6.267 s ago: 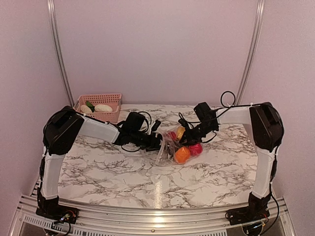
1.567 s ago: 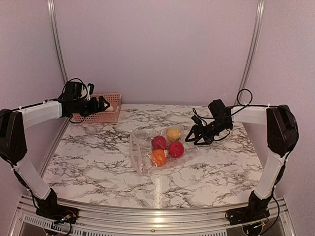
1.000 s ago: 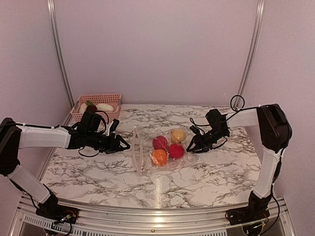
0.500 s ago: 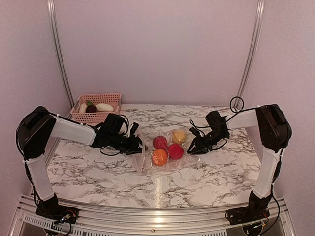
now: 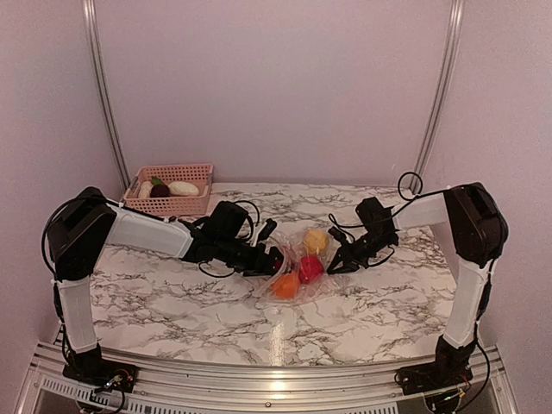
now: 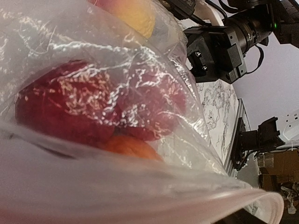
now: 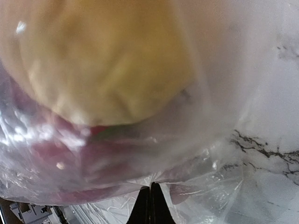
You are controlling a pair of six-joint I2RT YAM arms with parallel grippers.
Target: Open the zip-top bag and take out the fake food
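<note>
- The zip-top bag (image 5: 304, 290) lies mid-table (image 5: 172, 293), with the fake food (image 5: 310, 268) inside it, blurred by crinkled film in both wrist views
- Right gripper (image 5: 339, 263) is clenched, pinching the bag's right edge
- Left gripper (image 5: 272, 256) is at the bag's mouth, fingers hidden; cannot tell if released

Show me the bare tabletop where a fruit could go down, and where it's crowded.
Bare: the wide marble table strip between the zip-top bag and the near rail; the far strip between the pink basket and the right arm. Crowded: the middle, where left pincer and right pincer flank the bag.
</note>
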